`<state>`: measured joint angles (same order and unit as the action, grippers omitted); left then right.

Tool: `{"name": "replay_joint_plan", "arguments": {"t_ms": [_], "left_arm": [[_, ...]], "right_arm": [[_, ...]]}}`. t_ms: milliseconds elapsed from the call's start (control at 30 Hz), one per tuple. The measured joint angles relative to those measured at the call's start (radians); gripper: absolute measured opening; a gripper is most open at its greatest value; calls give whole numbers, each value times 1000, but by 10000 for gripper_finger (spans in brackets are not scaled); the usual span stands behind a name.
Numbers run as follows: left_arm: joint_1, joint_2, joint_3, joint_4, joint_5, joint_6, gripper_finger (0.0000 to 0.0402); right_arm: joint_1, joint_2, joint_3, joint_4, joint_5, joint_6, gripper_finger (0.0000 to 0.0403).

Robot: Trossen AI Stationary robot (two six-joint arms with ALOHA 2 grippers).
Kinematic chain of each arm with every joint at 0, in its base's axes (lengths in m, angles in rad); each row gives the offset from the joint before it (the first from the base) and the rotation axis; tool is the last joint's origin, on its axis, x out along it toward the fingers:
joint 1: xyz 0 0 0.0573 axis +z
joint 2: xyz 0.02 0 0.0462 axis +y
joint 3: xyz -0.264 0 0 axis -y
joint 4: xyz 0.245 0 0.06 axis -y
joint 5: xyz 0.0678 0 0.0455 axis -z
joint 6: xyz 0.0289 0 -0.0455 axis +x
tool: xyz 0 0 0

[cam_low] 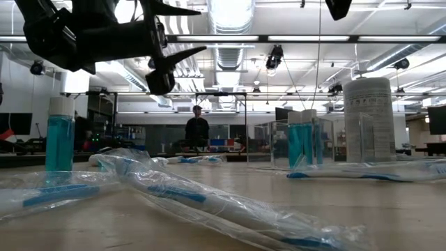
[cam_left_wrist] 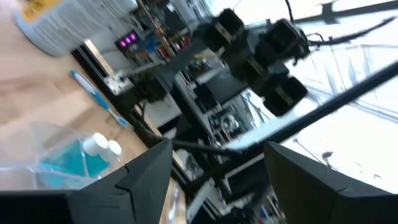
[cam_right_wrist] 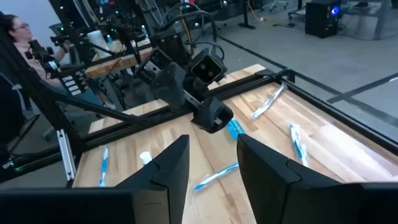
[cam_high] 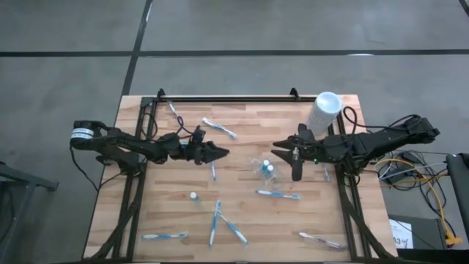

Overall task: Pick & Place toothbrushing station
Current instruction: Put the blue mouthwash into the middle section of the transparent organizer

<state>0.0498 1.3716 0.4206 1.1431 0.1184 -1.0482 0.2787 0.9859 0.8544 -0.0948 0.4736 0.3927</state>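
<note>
A clear open box holding small blue white-capped tubes [cam_left_wrist: 68, 158] lies at mid-table between my two grippers. Several blue-and-white toothbrushes lie flat on the wood, among them one [cam_high: 278, 194] just nearer than the box and one [cam_high: 220, 129] farther back. One more tube [cam_high: 193, 197] stands upright on its own. My left gripper [cam_high: 220, 152] hovers open to the left of the box, pointing at it. My right gripper [cam_high: 287, 158] hangs open above the box's right side, high over the table, with nothing between its fingers [cam_right_wrist: 171, 168].
A tall white cylinder [cam_high: 324, 111] stands at the far right, close to my right arm. A black rail [cam_high: 227, 98] runs along the table's far edge. More toothbrushes lie near the front edge [cam_high: 165, 236] [cam_high: 320, 239]. A person [cam_low: 197, 129] sits in the room beyond.
</note>
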Motion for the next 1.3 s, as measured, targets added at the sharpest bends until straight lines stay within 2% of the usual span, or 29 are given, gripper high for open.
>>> {"name": "replay_joint_plan", "arguments": {"t_ms": [200,367,533,700,867,967,1067,1167,1300], "left_arm": [[3,0,0,0,27,31,259],[3,0,0,0,49,-33,259],[12,0,0,0,64,-35,259],[21,-44,0,-1,76,120,252],[27,-176,0,-59,75,229,249],[26,-294,0,-215,72,257,249],[26,-416,11,-467,48,293,249],[26,-528,79,-822,10,340,249],[26,-603,260,-1389,-92,416,249]], "right_arm": [[0,5,0,-3,0,-1,133],[0,5,0,-3,0,-8,132],[0,7,0,-4,0,-8,125],[0,7,0,-4,0,-8,121],[0,7,0,-4,0,-8,124],[0,7,0,-4,0,-8,127],[0,7,0,-5,-1,-9,130],[0,7,0,-5,0,-12,128],[-2,7,0,-5,0,-13,122]]}}
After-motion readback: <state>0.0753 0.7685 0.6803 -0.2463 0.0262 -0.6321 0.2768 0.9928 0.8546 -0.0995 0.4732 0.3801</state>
